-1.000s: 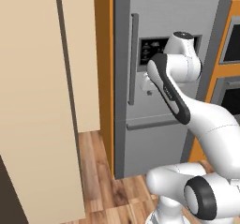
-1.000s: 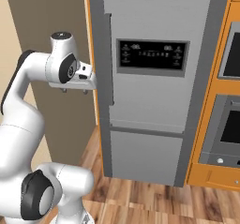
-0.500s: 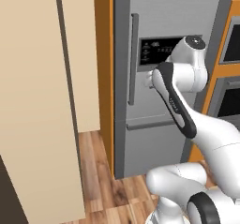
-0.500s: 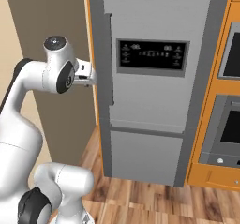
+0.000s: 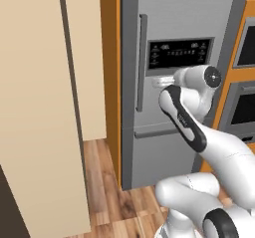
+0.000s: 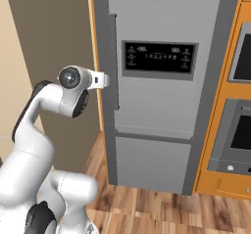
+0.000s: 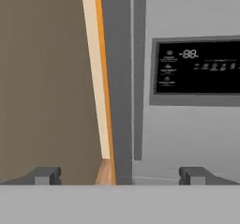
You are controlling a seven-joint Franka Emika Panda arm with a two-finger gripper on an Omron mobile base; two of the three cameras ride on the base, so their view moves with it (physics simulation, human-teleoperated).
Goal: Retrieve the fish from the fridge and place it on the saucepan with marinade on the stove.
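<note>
Grey steel fridge (image 6: 162,96), door shut

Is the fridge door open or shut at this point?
Shut. The fridge door sits flush with its frame, no white interior showing; the bar handle is ungrasped.

The wooden plank floor (image 5: 117,202) carries the tall grey fridge (image 5: 184,23), which stands on it at about twelve o'clock, door shut. An orange oven cabinet (image 6: 223,186) stands on the floor at three o'clock, touching the fridge.
</note>
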